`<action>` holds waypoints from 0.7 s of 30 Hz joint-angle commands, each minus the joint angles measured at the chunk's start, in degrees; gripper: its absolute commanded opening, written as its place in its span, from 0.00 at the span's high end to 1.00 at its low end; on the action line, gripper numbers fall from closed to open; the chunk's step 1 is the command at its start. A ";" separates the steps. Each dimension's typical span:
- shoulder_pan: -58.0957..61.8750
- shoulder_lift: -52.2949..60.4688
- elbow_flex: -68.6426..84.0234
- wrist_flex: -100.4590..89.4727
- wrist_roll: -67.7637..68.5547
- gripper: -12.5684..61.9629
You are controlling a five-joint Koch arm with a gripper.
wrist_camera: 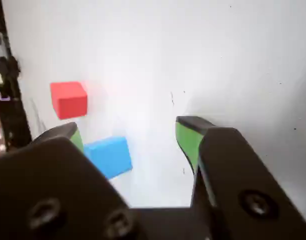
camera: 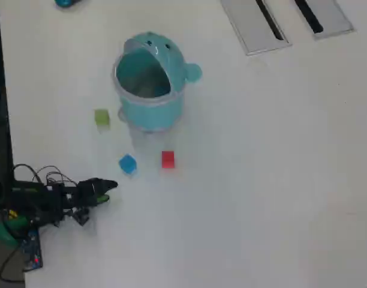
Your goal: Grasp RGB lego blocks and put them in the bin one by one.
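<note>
Smooth white table (camera: 261, 180); cube-like blue block (wrist_camera: 109, 156), perhaps plastic, near gripper (wrist_camera: 128, 132).

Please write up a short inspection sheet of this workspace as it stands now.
Surface: white table, a few small dark specks.
Job's things: red block, blue block and green block lie loose near the teal whale bin; no blocks seen inside the bin.
Clutter: grey slotted panels at top edge.
Grippers: gripper open, empty, near the blue block.
Cables: black wires by the arm base.
Surroundings: dark rack-like structure with items beyond the table edge.
</note>
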 commanded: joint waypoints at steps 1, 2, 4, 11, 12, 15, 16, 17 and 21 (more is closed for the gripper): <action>1.85 3.87 3.96 1.23 1.32 0.37; 1.93 3.87 3.87 1.05 1.32 0.37; 1.85 3.87 3.69 0.97 1.32 0.37; 2.29 3.87 3.78 -2.72 0.62 0.37; 2.55 3.87 3.78 -3.69 0.62 0.37; 2.81 3.87 3.78 -6.50 0.35 0.37; 2.81 3.87 3.78 -7.47 0.35 0.37; 2.81 3.87 3.78 -8.79 0.35 0.37; 2.81 3.87 3.69 -14.77 0.35 0.37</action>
